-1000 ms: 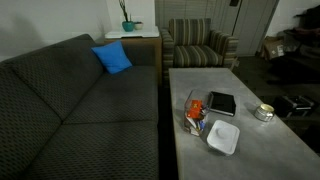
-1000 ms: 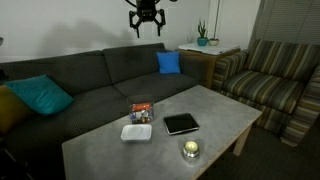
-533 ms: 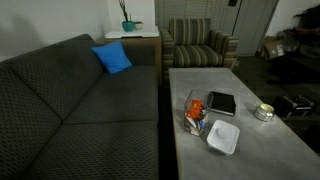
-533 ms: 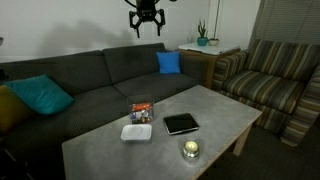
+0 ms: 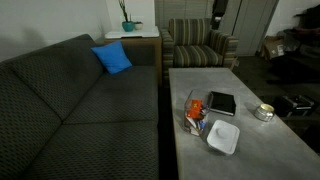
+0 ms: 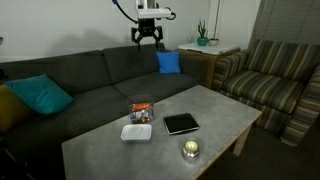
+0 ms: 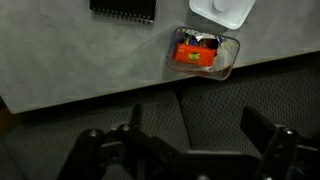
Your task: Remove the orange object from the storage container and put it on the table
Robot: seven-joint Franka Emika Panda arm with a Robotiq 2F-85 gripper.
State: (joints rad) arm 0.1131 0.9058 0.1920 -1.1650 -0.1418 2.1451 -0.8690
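Note:
The storage container, a clear box [image 7: 226, 58], stands on the grey table [image 7: 80, 60] near the edge that faces the sofa. It also shows in both exterior views [image 5: 195, 112] [image 6: 141, 112]. The orange object [image 7: 193, 55] lies inside it. My gripper [image 6: 147, 35] hangs open and empty high above the table, far from the container. In the wrist view its two dark fingers [image 7: 195, 140] are spread wide over the sofa cushions, below the container in the picture.
On the table are a white square tray [image 6: 136, 131] next to the container, a black spiral notebook [image 6: 181, 123] and a round metal tin [image 6: 190, 149]. A dark sofa [image 6: 90, 85] runs along the table. A striped armchair [image 6: 270, 75] stands at its far end.
My gripper has come down a little from the top of the exterior view and shifted slightly sideways. Nothing on the table has moved.

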